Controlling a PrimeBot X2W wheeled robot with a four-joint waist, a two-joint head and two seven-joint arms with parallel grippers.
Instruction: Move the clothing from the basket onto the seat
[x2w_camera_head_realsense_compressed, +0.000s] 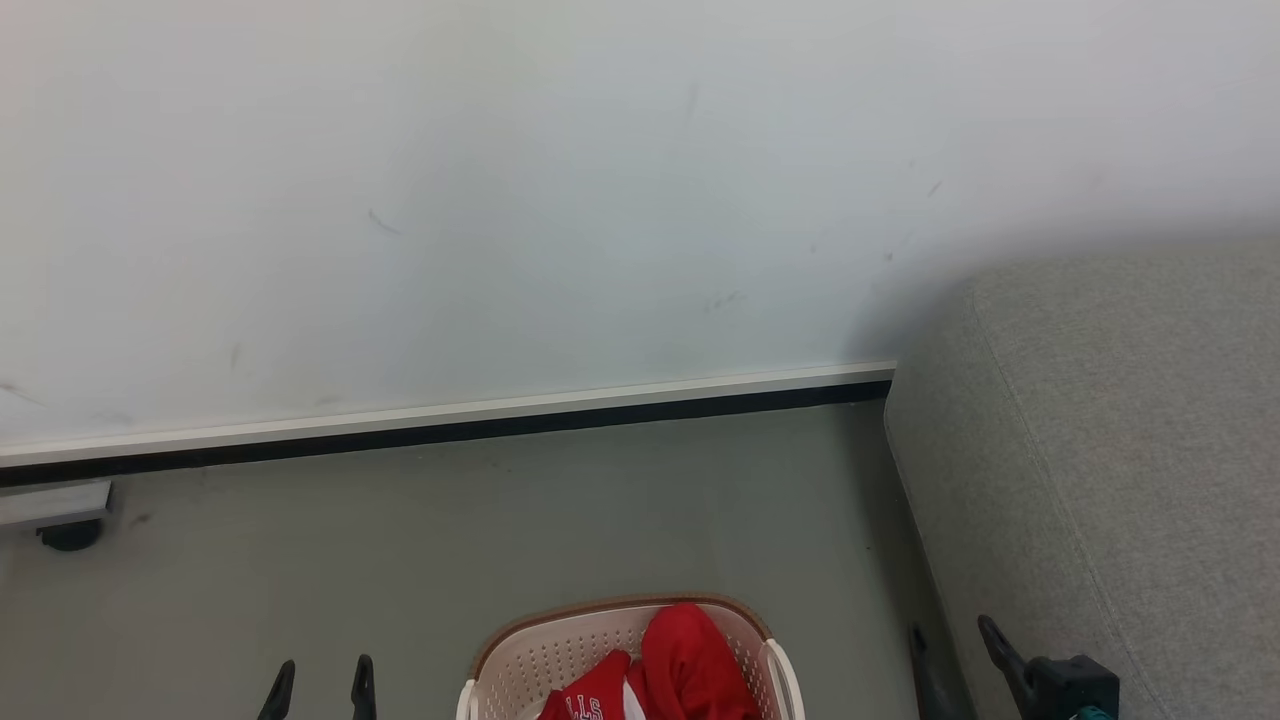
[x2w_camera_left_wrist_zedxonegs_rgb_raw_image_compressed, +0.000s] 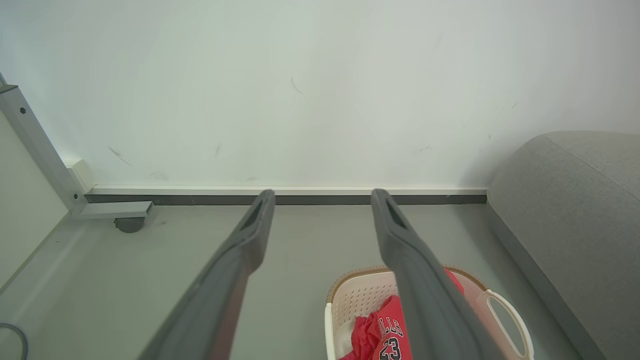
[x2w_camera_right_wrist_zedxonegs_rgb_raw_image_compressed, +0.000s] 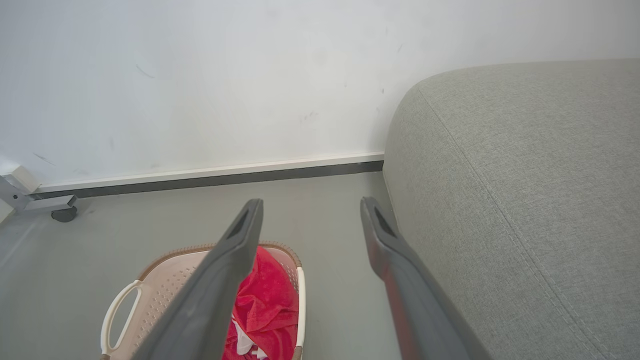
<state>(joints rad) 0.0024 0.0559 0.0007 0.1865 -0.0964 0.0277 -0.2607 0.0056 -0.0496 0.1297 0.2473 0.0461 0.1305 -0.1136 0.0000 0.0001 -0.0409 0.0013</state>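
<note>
The cream basket with a brown rim stands on the floor at the bottom centre of the head view. Red clothing with white lettering lies bunched inside it. My left gripper is open to the left of the basket, with nothing between its fingers. My right gripper is open between the basket and the grey seat. The left wrist view looks past my left gripper at the basket, the clothing and the seat. In the right wrist view my right gripper stands above the basket, clothing and seat.
A white wall with a dark baseboard closes off the far side of the grey floor. At the far left a metal frame stands on a black caster. A cable lies on the floor at the lower left of the left wrist view.
</note>
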